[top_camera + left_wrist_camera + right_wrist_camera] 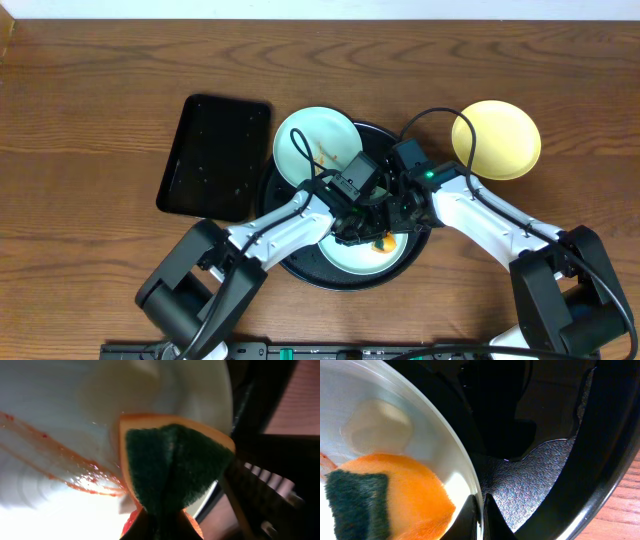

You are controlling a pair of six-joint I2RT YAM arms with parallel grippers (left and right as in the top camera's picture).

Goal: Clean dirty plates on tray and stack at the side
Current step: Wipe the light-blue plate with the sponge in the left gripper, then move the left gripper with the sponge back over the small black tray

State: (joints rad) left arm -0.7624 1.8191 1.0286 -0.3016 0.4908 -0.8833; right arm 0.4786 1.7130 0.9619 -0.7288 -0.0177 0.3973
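— What is the left hand holding?
— It is clamped on a sponge of soft orange foam with a coarse dark green scouring face. The sponge is pressed against the front plate, which is smooth pale mint plastic streaked with wet orange-red sauce.
— And the right hand?
— Pinched narrow on that plate's thin rim. Its camera shows what the overhead cannot: the tray has a pebbled floor and a glossy black raised rim, with wood-grain desk just beyond.
— Room to move?
— Tight. From above, both hands crowd the front plate at the tray's near side. The rear plate, also mint and smeared, overlaps the tray's far-left rim, beside a rectangular tray. The yellow plate lies on the desk just right of the tray, with open wood beyond it.
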